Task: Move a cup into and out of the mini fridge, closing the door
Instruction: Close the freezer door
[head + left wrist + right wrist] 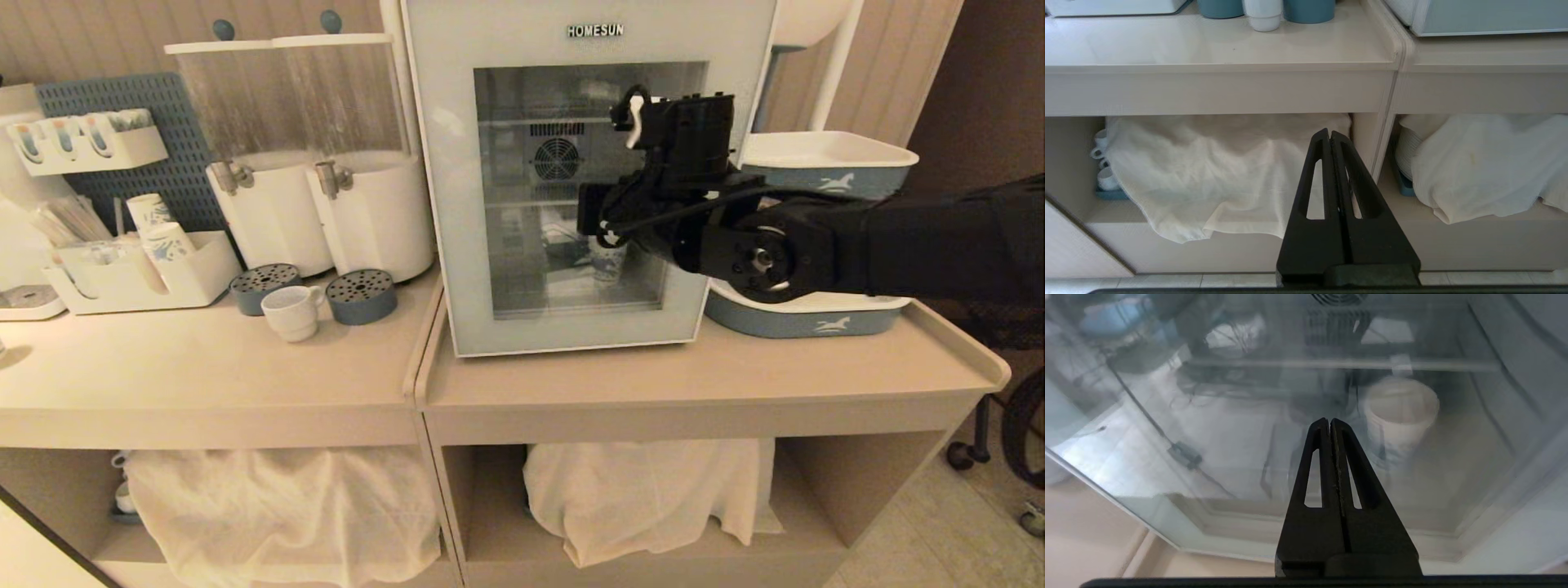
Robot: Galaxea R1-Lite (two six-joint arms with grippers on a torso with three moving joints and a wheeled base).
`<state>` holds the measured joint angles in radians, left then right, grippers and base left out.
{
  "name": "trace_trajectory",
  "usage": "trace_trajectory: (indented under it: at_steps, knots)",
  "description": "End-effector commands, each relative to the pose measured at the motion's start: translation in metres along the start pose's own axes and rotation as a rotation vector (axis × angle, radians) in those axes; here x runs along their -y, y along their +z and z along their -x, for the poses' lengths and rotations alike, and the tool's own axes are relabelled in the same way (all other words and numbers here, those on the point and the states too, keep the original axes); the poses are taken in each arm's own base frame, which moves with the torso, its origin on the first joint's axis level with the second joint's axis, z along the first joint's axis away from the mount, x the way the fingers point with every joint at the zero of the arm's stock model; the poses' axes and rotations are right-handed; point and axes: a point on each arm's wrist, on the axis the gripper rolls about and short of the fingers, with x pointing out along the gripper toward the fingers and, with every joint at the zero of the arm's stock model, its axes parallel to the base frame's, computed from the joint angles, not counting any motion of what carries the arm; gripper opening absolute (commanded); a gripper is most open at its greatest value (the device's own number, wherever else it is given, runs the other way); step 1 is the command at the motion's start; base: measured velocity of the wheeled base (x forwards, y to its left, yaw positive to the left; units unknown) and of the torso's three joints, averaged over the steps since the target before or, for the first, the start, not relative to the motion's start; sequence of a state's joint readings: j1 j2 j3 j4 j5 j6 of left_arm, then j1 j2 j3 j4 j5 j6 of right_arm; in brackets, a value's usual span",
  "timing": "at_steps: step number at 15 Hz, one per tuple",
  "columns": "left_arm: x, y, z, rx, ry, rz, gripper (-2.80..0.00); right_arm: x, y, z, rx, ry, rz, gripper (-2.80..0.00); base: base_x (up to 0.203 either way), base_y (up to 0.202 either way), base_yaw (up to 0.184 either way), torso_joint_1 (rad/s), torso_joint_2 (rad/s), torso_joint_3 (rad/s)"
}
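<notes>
With the door (588, 184) shut and the paper cup (291, 311) inside, the job looks under way; the right gripper (1329, 424), pressed together and empty, faces the mini fridge (592, 33).

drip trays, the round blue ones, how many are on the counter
2. One drip tray sits under the left drink dispenser, the other under the right dispenser. The white cup stands between and just in front of them. None seem hidden.
</notes>
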<state>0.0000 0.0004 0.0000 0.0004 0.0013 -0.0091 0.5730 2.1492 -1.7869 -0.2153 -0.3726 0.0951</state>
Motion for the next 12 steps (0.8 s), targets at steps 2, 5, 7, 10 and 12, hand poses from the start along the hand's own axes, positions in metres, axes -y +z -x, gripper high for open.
trace_trajectory:
  at_steps: [2,5,7,10,12]
  knots:
    - [0.0,-0.001,0.0,-0.002,0.0,0.0,-2.8,-0.001,-0.009,-0.008,-0.013,-0.011,0.002,-2.8,0.0,0.0,0.0,0.0,0.0,0.0]
    - [0.0,0.0,0.0,-0.001,0.0,0.0,-2.8,0.007,0.005,0.016,-0.008,-0.01,-0.002,-2.8,0.0,0.0,0.0,0.0,0.0,0.0]
    - [0.0,-0.001,0.0,-0.002,0.0,0.0,-2.8,0.024,0.019,0.041,0.003,-0.025,-0.008,-2.8,0.0,0.0,0.0,0.0,0.0,0.0]
    - [0.0,-0.001,0.0,-0.002,0.0,0.0,-2.8,0.063,0.039,0.09,0.028,-0.076,-0.026,-2.8,0.0,0.0,0.0,0.0,0.0,0.0]
    - [0.0,0.0,0.0,-0.002,0.0,-0.001,-2.8,0.092,0.048,0.133,0.05,-0.104,-0.041,-2.8,0.0,0.0,0.0,0.0,0.0,0.0]
